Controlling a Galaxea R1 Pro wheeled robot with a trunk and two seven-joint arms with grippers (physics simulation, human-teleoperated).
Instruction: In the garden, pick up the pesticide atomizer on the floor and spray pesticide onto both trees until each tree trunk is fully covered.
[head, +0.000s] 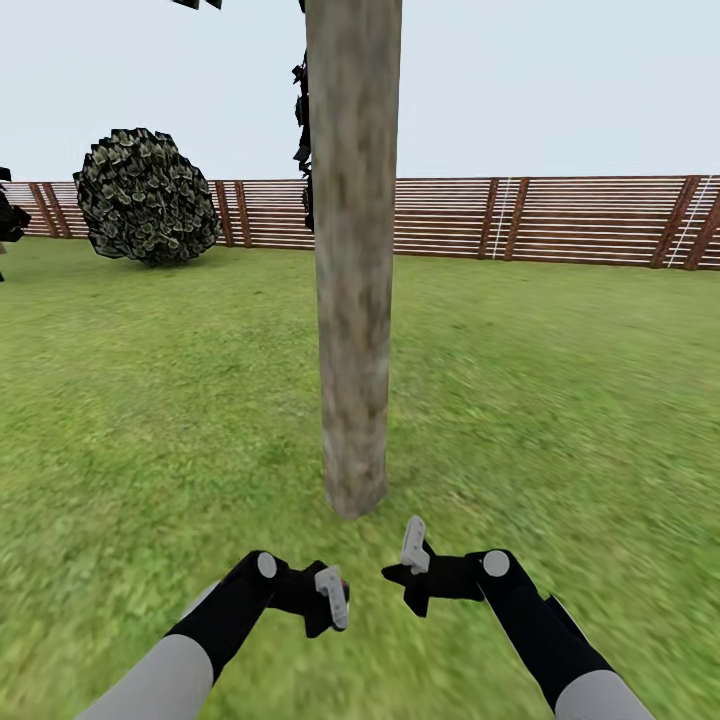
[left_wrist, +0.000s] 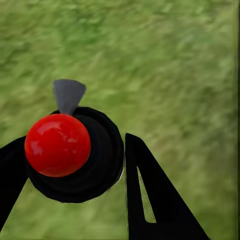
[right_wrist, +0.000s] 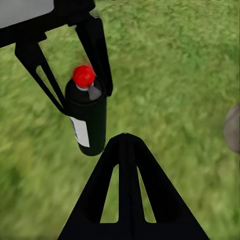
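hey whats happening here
A two-armed robot stands on the grass right in front of a tree trunk. Its left gripper holds the pesticide atomizer, a black bottle with a red top. The right gripper is empty beside it. No white spray specks show on the bark.

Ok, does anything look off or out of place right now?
Nothing stands out. The left gripper is shut on the atomizer, a black bottle with a red cap. The tree trunk stands straight, its bark bare of white specks; the right gripper holds nothing.
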